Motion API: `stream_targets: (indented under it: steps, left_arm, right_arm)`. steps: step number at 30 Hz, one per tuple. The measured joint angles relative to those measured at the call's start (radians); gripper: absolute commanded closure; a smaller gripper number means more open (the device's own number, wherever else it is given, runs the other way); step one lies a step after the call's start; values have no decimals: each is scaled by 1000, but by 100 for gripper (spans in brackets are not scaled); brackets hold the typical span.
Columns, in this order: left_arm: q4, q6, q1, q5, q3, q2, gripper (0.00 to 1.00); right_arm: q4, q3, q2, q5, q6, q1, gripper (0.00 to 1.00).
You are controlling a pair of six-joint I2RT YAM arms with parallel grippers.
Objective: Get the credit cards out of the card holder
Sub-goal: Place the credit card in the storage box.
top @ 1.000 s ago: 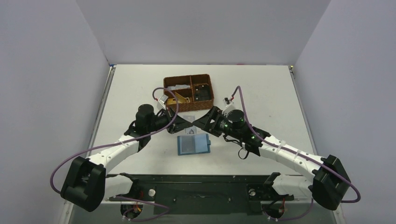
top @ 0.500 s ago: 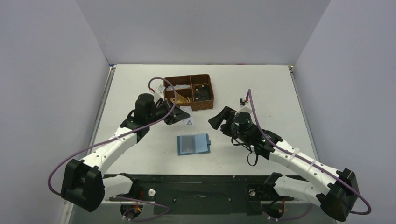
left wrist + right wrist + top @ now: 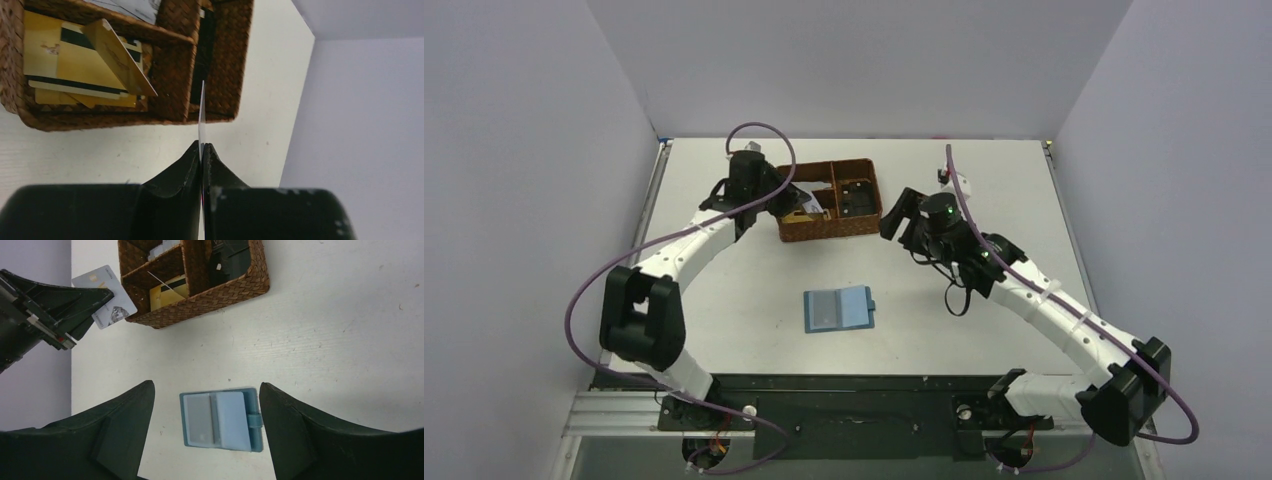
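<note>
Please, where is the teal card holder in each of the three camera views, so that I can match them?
Top external: the card holder lies open in mid-picture, below the woven basket.
Left wrist: not in it.
Right wrist: the card holder is at bottom centre, open, below the basket.
Shared landmark: the woven basket, seen in all three views; in the left wrist view it is at upper left.

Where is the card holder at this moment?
The card holder lies open on the table near the middle of the top view, on the near side of the woven basket and apart from it.
</note>
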Motion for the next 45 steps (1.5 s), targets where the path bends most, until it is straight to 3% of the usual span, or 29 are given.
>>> stream_targets:
  steps: [7, 16, 33, 35, 40, 45]
  left_arm:
    - [-62, -36, 31, -47, 203, 228, 100]
    - [-106, -111, 61, -74, 443, 438, 100]
    - [-185, -204, 89, -77, 580, 629, 100]
    - [-188, -208, 91, -77, 590, 642, 95]
    - [-203, -209, 92, -77, 615, 664, 70]
    - [-204, -209, 92, -77, 630, 666, 63]
  right_arm:
    - [-143, 208, 167, -63, -69, -39, 27]
    - [-254, 315, 264, -143, -146, -116, 28]
    - [-292, 338, 301, -263, -211, -239, 28]
    - [-292, 338, 301, -269, -213, -248, 28]
    - [-292, 338, 304, -284, -218, -266, 28]
    - [-292, 338, 314, -296, -219, -273, 28]
